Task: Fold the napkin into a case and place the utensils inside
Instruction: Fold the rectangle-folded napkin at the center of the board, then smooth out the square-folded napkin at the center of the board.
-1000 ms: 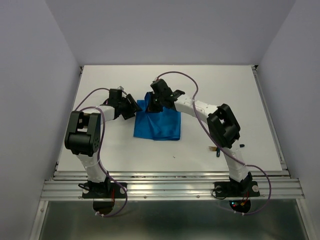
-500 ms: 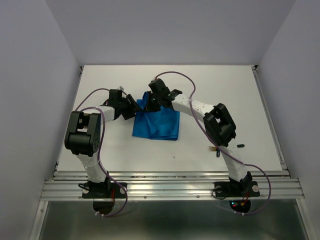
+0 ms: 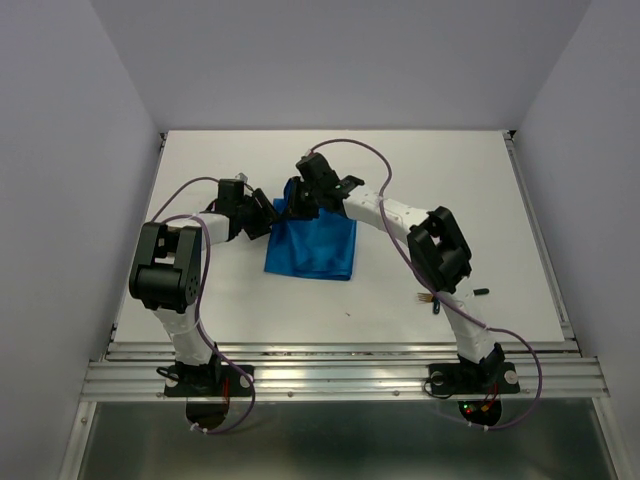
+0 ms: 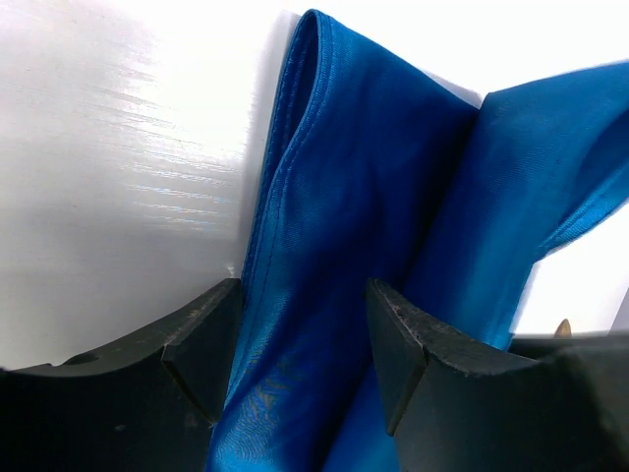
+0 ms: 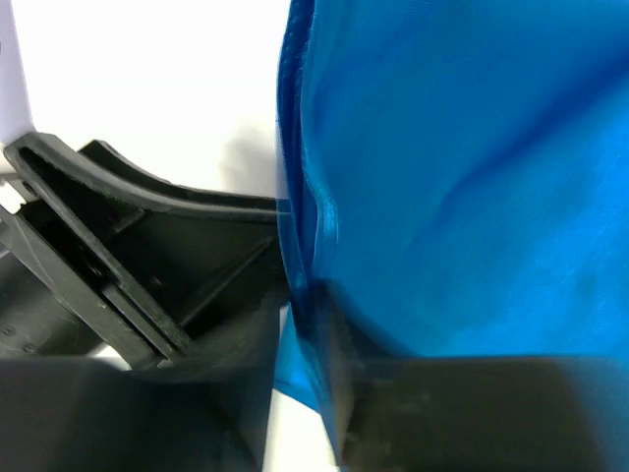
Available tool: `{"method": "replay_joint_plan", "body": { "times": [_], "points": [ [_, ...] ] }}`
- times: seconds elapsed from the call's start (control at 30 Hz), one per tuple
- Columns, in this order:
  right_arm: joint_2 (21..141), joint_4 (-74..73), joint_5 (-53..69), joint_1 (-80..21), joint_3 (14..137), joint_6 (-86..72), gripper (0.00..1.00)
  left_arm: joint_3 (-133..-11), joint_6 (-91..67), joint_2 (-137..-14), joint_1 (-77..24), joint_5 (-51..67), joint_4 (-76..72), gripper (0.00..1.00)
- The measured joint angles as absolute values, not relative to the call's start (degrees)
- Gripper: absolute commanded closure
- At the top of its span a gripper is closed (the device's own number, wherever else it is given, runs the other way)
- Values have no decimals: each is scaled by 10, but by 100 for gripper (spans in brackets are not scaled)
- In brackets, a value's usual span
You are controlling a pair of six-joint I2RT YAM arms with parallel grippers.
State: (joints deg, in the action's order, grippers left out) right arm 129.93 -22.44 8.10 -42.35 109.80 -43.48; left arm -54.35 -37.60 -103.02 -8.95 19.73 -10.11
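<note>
napkin [image 3: 312, 250] lies part-folded mid-table, far corner gathered between both arms, left gripper [image 4: 300, 344] wide with cloth running between its fingers, right gripper [image 5: 305, 324] opening slightly around the hem, probably to carry the fold, utensils [image 3: 432, 300] waiting apart

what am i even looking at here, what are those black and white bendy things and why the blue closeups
Those are two robot arms bolted to the near edge of a white table. The wide picture comes from a fixed camera above and behind them. The two close-ups come from small cameras on the arms' wrists, so each shows its own black fingers.

A blue napkin lies partly folded mid-table. The left gripper stands open with a fold of the cloth between its fingers. The right gripper is at the napkin's far edge with cloth between its fingers; whether it still pinches is unclear. Near the right arm lie the utensils, mostly hidden behind it.
</note>
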Motion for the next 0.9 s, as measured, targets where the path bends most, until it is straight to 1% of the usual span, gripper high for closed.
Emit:
{"method": "replay_joint_plan", "body": {
  "times": [0.07, 0.17, 0.2, 0.27, 0.4, 0.57, 0.6, 0.67, 0.7, 0.77, 0.8, 0.87, 0.9],
  "points": [
    [1300, -225, 80, -423, 1098, -435, 47, -543, -376, -1030, -89, 197, -101, 36],
    [1300, -225, 77, -424, 1098, -433, 45, -543, -376, -1028, -85, 197, -97, 36],
    [1300, -225, 74, -424, 1097, -433, 41, -543, -376, -1025, -83, 197, -91, 36],
    [1299, -222, 69, -423, 1093, -432, 40, -543, -374, -1013, -78, 188, -64, 36],
    [1272, -224, 41, -423, 1044, -421, 42, -547, -364, -966, -51, 157, -6, 36],
    [1185, -221, 10, -407, 954, -407, 50, -583, -351, -906, -33, 117, 44, 35],
    [1161, -214, 8, -398, 930, -404, 56, -589, -349, -897, -33, 114, 46, 35],
    [1124, -209, 6, -380, 896, -399, 62, -597, -345, -882, -36, 112, 49, 35],
    [1107, -203, 8, -371, 877, -397, 74, -601, -345, -878, -40, 112, 51, 35],
    [1081, -194, 9, -353, 840, -390, 83, -609, -343, -877, -53, 111, 53, 35],
    [1074, -185, 11, -350, 826, -388, 91, -614, -343, -881, -68, 110, 55, 35],
    [1057, -172, 21, -343, 775, -386, 96, -621, -344, -893, -94, 114, 53, 35],
    [1053, -168, 29, -344, 750, -387, 96, -623, -344, -903, -103, 120, 48, 35]
  ]
}}
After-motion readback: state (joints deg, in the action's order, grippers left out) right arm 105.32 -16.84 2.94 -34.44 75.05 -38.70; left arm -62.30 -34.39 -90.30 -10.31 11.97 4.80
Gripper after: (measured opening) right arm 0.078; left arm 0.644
